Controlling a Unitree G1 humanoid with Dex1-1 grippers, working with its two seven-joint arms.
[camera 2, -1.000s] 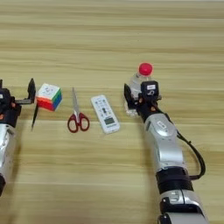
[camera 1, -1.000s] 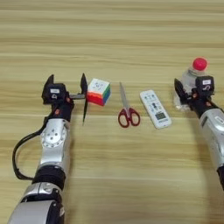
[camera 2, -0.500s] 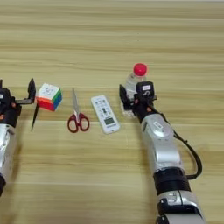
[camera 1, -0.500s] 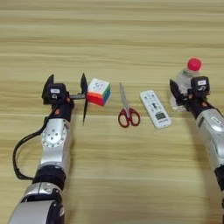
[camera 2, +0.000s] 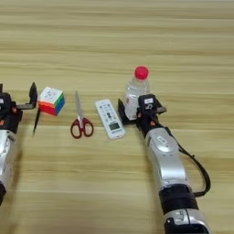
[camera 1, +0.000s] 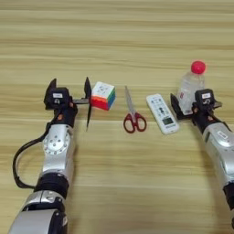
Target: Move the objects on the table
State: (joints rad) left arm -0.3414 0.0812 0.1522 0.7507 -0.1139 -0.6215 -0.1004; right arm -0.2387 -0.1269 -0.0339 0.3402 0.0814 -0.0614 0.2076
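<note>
A: Grippers?
B: Left gripper (camera 1: 69, 90) stands fingers spread, just left of the puzzle cube (camera 1: 103, 95). Right gripper (camera 2: 137, 109) stands open at the upright bottle (camera 2: 136, 91).
A: Between them?
B: Scissors (camera 1: 133, 117) and remote (camera 2: 109, 118), flat on the table (camera 1: 119, 36).

Nothing to report apart from the task's own things and the robot; no other item to be made out in either view.
</note>
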